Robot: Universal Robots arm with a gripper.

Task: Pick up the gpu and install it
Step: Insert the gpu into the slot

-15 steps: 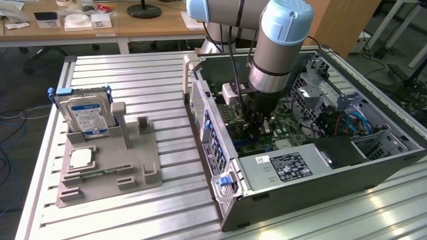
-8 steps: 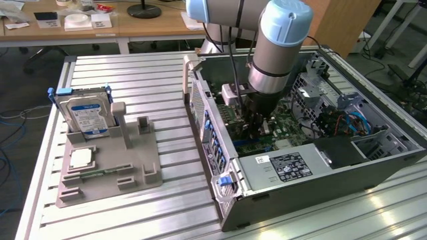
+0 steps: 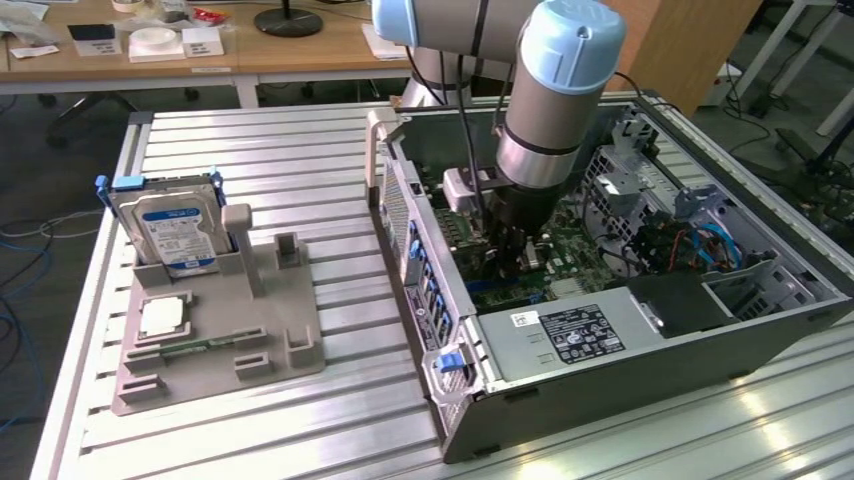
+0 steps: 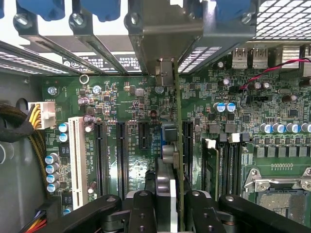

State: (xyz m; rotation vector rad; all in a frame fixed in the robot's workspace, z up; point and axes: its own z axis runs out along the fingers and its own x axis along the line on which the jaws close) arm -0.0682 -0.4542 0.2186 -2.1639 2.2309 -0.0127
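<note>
My gripper [image 4: 169, 203] is down inside the open computer case [image 3: 400, 215], shut on the gpu [image 4: 167, 162]. The wrist view catches the card edge-on between the two black fingers [image 4: 141, 208]. Its silvery end bracket [image 4: 165, 34] reaches the case's rear slot openings. The card stands upright just over the green motherboard [image 4: 121, 97], in line with the black expansion slots [image 4: 122, 155]. Whether its edge sits in a slot I cannot tell. In the exterior view the gripper [image 3: 514, 255] hangs low over the board, under the grey wrist.
A silver hard drive with a blue label [image 3: 174, 232] stands in the grey holder [image 3: 214, 345] at the exterior view's left, with a square processor chip [image 3: 160, 317] in front. Inside the case are the power supply [image 3: 567, 335], memory sticks [image 4: 228, 160], the processor socket [image 4: 277, 194] and cable bundles [image 4: 19, 131].
</note>
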